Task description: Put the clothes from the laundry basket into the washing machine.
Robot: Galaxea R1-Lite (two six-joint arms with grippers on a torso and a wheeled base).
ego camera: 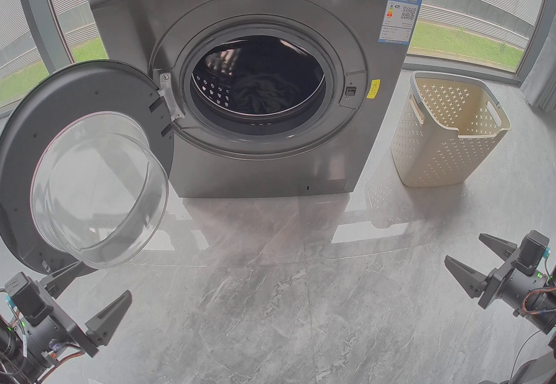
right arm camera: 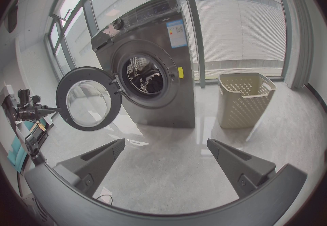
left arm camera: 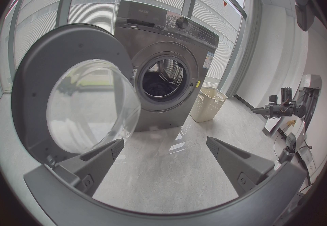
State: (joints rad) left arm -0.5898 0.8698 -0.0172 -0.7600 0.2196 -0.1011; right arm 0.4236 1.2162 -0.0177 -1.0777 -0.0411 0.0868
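Clothes (ego camera: 258,87) lie in the washer (ego camera: 260,171). The basket (ego camera: 428,153), well ahead of the left gripper (ego camera: 103,282) and right gripper (ego camera: 463,247), both with fingers apart and bare, seems empty: likely done.

Glossy grey marble-look floor (ego camera: 301,310), pale veins, light reflections. Grey front-load washing machine (ego camera: 255,171) stands directly on it. Cream perforated laundry basket (ego camera: 446,136) upright on floor, just beside the machine, on the robot's right.
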